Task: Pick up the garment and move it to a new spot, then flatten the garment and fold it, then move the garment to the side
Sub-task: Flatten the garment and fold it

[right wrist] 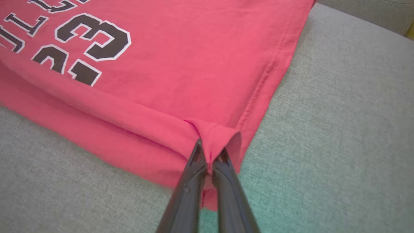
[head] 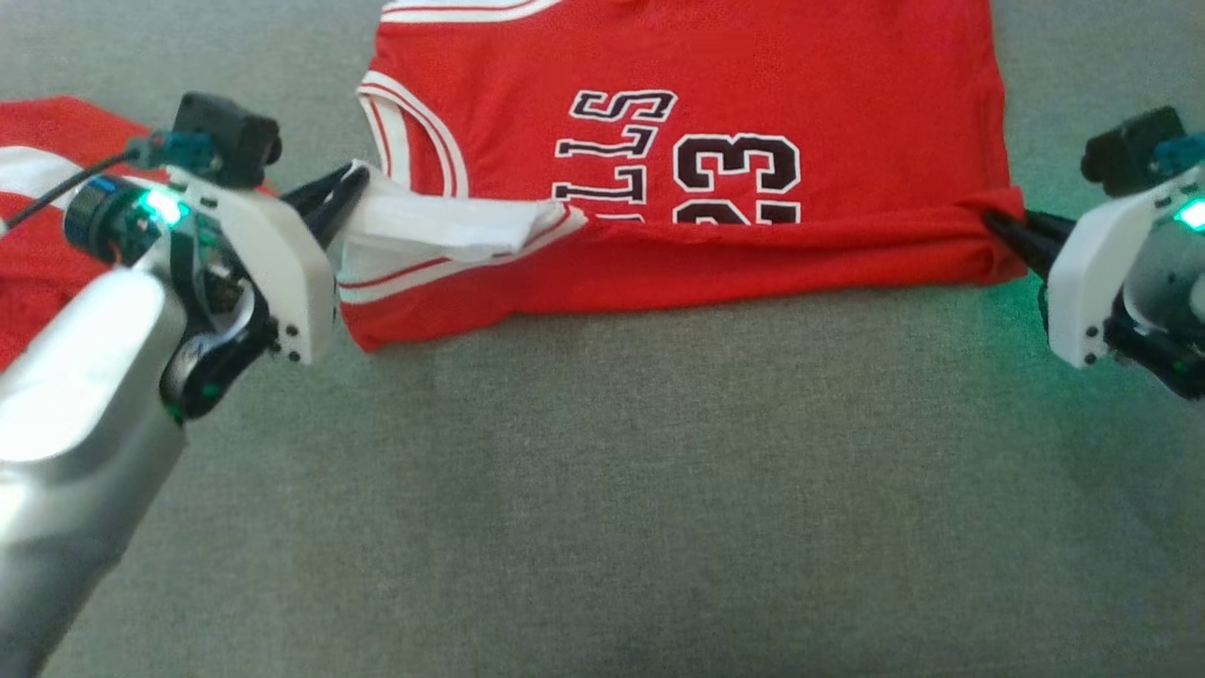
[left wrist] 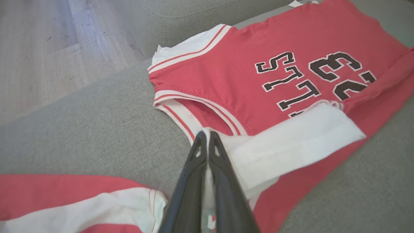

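Head view, upper centre of the frame: the red garment (head: 753, 254) lies on a grey woven cushion (head: 602, 471), its near edge lifted and rolled over the lower part of the black, white-outlined lettering and the number 23. At centre left, the left gripper (head: 344, 202) is clamped narrow on the white trimmed shoulder strip of the garment. At centre right, the right gripper (head: 1003, 231) is clamped narrow on the red hem corner, the fabric bunched between its fingers. The span between the two grips forms a soft straight fold. A second red-and-white garment (head: 38, 235) lies at far left, just behind the left gripper. The left wrist view shows wood-grain flooring (left wrist: 38, 48) at upper left.
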Motion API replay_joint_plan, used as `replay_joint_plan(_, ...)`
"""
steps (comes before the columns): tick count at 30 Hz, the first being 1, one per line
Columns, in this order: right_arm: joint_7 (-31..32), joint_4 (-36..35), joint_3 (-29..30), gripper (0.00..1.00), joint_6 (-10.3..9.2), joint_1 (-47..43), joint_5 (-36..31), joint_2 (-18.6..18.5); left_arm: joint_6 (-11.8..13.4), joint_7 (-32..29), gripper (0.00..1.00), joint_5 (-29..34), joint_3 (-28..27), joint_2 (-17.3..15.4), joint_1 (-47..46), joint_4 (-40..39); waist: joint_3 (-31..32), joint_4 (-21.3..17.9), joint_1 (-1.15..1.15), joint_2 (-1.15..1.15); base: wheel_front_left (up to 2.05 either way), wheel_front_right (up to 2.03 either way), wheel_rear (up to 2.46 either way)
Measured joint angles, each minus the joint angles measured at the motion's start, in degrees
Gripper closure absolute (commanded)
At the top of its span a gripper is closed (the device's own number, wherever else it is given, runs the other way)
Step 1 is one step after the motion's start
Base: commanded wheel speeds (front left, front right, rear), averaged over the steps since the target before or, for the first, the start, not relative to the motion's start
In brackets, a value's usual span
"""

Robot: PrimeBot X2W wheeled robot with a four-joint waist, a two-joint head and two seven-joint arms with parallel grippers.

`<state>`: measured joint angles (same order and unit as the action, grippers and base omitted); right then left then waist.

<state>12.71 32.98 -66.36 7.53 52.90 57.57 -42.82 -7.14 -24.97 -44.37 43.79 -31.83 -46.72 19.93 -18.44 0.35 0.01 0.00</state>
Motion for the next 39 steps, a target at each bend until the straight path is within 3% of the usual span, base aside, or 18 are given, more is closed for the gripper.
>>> replay_joint_plan(9, -0.9, 3.5, -1.3, 1.00, 0.01, 3.9, 0.2, 3.0, -0.5, 2.6, 1.00, 1.2, 7.8, 1.6, -8.3, 6.5, -2.7, -1.5, -0.01, 0.00, 0.00, 0.00, 0.00)
replay_joint_plan(10, -1.6, 4.3, -1.3, 0.98, 0.00, 4.3, 0.2, 3.3, -0.5, 3.7, 0.80, 1.8, 8.6, 1.7, -9.1, 7.0, -2.8, -1.5, -0.01, 0.00, 0.00, 0.00, 0.00)
replay_joint_plan(11, -2.7, 5.2, -1.2, 0.10, 0.00, 4.7, 0.1, 3.6, -0.5, 5.1, 0.27, 2.8, 9.2, 1.9, -10.0, 7.8, -3.0, -1.6, -0.01, 0.00, 0.00, 0.00, 0.00)
replay_joint_plan(12, -3.4, 6.4, -0.9, 0.00, 0.00, 5.1, 0.1, 4.0, -0.5, 6.5, 0.00, 3.9, 10.0, 1.9, -10.9, 8.5, -3.1, -1.7, 0.00, 0.00, 0.00, 0.00, 0.00)
replay_joint_plan(15, -7.0, 9.4, 0.7, 0.00, 0.00, 6.0, 0.1, 5.4, -0.3, 12.4, 0.00, 6.0, 9.9, 3.0, -13.1, 11.9, -3.1, -1.8, -0.01, 0.00, 0.00, 0.00, 0.00)
replay_joint_plan(20, -18.6, 15.6, 4.9, 0.00, 0.00, 8.1, -2.6, 7.4, 3.4, 25.3, 0.00, 7.2, 6.4, 5.8, -14.0, 16.3, -1.8, -1.7, -0.01, 0.00, 0.00, 0.00, 0.00)
replay_joint_plan(23, -24.9, 18.8, 7.3, 0.00, 0.00, 8.1, -4.4, 8.4, 5.2, 33.4, 0.00, 5.2, 2.8, 7.5, -13.7, 17.1, -0.4, -1.5, -0.01, 0.00, 0.00, 0.00, 0.00)
replay_joint_plan(26, -26.9, 20.3, 11.3, 0.00, 0.00, 7.6, -6.4, 10.0, 5.2, 38.3, 0.00, 2.3, -1.1, 8.9, -11.6, 16.0, 1.4, -1.3, -0.01, 0.00, 0.00, 0.00, 0.00)
replay_joint_plan(30, -26.9, 15.4, 24.7, 0.00, 0.00, 5.1, -12.2, 10.6, 7.1, 39.5, 0.00, 1.1, -6.5, 10.2, -3.9, 10.6, 4.0, -1.0, -0.02, 0.00, 0.00, 0.00, 0.00)
replay_joint_plan(34, -27.2, 6.7, 40.9, 0.00, 0.00, -4.4, -22.2, 12.0, 9.7, 39.7, 0.00, 5.3, -14.8, 12.6, 5.6, 1.0, 6.7, -0.5, -0.02, 0.00, 0.00, 0.00, 0.00)
replay_joint_plan(39, -27.2, -3.3, 55.6, 0.00, 0.00, -23.0, -34.2, 20.3, 9.7, 39.7, 0.00, 11.3, -20.5, 17.7, 18.7, -5.7, 9.9, 0.1, -0.02, 0.00, 0.00, 0.00, 0.00)
